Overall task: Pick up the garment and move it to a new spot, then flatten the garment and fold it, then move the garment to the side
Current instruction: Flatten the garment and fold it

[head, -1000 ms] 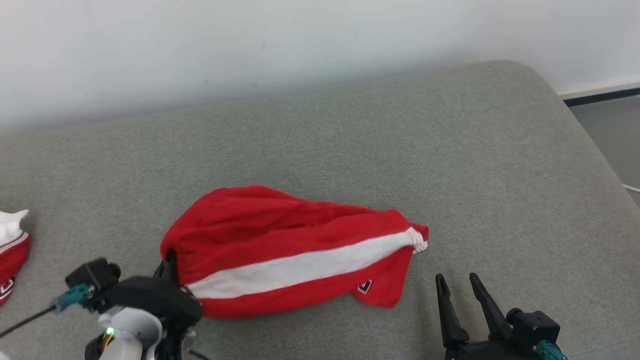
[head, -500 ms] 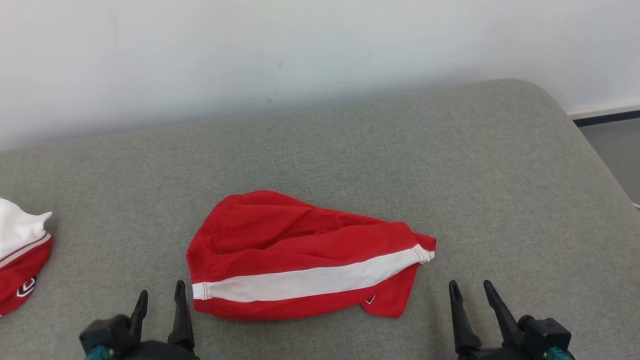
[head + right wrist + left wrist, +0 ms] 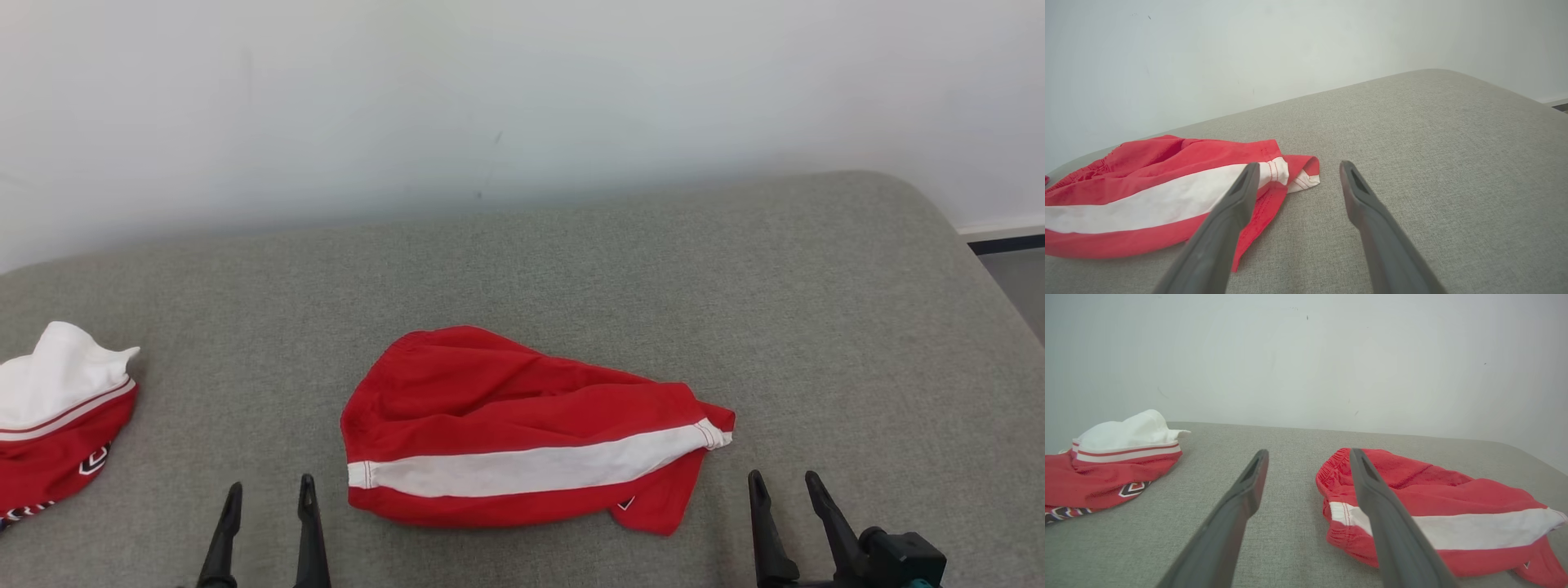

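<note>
The garment (image 3: 522, 429) is a pair of red shorts with a white side stripe, lying crumpled on the grey cushion (image 3: 571, 278) in the middle of the head view. It also shows in the left wrist view as the garment (image 3: 1433, 514) and in the right wrist view as the garment (image 3: 1147, 196). My left gripper (image 3: 269, 494) stands open at the lower left, just off the waistband end, holding nothing. My right gripper (image 3: 788, 486) stands open at the lower right, just off the leg end, also with nothing in it. In the wrist views the left gripper (image 3: 1308, 455) and right gripper (image 3: 1298, 167) have their fingers spread.
A second red and white garment (image 3: 57, 416) lies bunched at the cushion's left edge, also seen as the second garment (image 3: 1106, 465). A pale wall (image 3: 522, 106) rises behind the cushion. The cushion's rounded right edge drops to the floor (image 3: 1016, 286).
My left gripper has let go of the garment's waistband end, opened and drawn back. The garment now lies loose on the cushion. The head camera has tilted, shifting the whole picture down and right.
</note>
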You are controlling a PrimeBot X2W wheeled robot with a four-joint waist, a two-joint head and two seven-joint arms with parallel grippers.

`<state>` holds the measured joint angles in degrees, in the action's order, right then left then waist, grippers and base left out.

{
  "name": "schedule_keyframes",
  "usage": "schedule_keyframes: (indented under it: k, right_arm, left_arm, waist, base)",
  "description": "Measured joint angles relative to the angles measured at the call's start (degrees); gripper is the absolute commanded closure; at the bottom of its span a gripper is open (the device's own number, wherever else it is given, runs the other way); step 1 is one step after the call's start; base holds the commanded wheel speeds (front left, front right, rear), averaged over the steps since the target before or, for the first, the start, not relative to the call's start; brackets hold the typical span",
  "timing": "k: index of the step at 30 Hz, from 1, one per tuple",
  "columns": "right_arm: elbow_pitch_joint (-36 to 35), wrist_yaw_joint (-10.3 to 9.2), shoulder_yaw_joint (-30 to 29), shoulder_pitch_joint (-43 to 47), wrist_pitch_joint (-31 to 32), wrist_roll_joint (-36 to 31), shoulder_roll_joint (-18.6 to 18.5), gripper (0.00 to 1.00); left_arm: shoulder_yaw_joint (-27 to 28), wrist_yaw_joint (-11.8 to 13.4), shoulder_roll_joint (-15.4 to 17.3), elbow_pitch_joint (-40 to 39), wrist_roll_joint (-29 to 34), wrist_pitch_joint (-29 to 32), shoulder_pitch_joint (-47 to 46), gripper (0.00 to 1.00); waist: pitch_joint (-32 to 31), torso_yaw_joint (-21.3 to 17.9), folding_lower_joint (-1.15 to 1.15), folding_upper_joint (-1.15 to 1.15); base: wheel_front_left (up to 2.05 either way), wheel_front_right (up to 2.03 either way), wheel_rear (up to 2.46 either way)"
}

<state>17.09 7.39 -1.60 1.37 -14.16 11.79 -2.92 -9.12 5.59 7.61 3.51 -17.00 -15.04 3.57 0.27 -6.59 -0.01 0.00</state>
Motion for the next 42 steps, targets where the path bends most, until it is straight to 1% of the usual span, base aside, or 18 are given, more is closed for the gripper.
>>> schedule_keyframes:
  k: [1,4,9,12,15,17,23,33,42]
  right_arm:
    - [0.14,0.0,0.09,-0.03,-0.01,0.15,0.0,0.0]
    - [0.36,0.0,0.04,-0.05,-0.08,0.22,0.01,0.0]
    - [0.74,0.0,-0.11,0.14,-0.31,-0.01,-0.01,0.0]
    - [0.99,0.0,0.15,0.44,-0.49,-0.32,0.01,0.0]
    - [1.16,0.0,0.33,0.69,-0.55,-0.42,-0.01,0.0]
    - [1.19,0.0,0.46,0.75,-0.56,-0.62,0.0,0.0]
    - [1.18,0.0,1.19,1.02,-0.57,-2.14,0.0,0.0]
    - [0.8,0.0,1.76,1.27,-0.41,-2.3,0.0,0.0]
    - [0.69,0.0,1.83,1.27,-0.14,-1.96,0.0,0.0]
  left_arm:
    - [1.1,-0.04,-0.16,-0.43,3.31,0.0,0.82,0.0]
    - [2.83,0.26,-1.04,-0.75,7.14,0.0,2.3,0.0]
    - [5.2,0.43,-2.2,0.24,9.96,0.0,4.39,0.0]
    - [6.16,-0.25,-2.63,1.77,10.13,0.0,5.22,0.0]
    - [6.87,-1.48,-2.9,3.54,10.33,-0.01,5.66,0.0]
    - [7.09,-1.75,-2.93,4.17,10.36,0.0,5.67,0.0]
    - [7.68,-4.0,-3.46,6.15,10.38,-0.01,5.64,0.0]
    - [9.7,-5.58,-3.89,5.86,11.16,-0.01,5.5,0.0]
    - [9.69,-6.6,-4.26,5.8,11.9,-0.01,5.38,0.0]
  waist:
    - [-0.15,0.1,0.0,0.0]
    - [-0.44,0.24,0.0,0.0]
    - [-1.1,0.58,0.0,0.0]
    - [-1.49,0.95,0.0,0.0]
    - [-1.78,1.43,0.0,0.0]
    - [-1.86,1.61,0.0,0.0]
    - [-2.19,2.6,0.0,0.0]
    - [-2.23,3.87,0.01,0.0]
    - [-1.97,3.58,0.01,0.0]
  base:
    - [0.0,0.0,0.0]
    - [0.0,0.0,0.0]
    - [0.0,0.0,0.0]
    - [0.0,0.0,0.0]
    - [0.0,0.0,0.0]
    - [0.0,0.0,0.0]
    - [0.0,0.0,0.0]
    - [0.0,0.0,0.0]
    - [0.0,0.0,0.0]
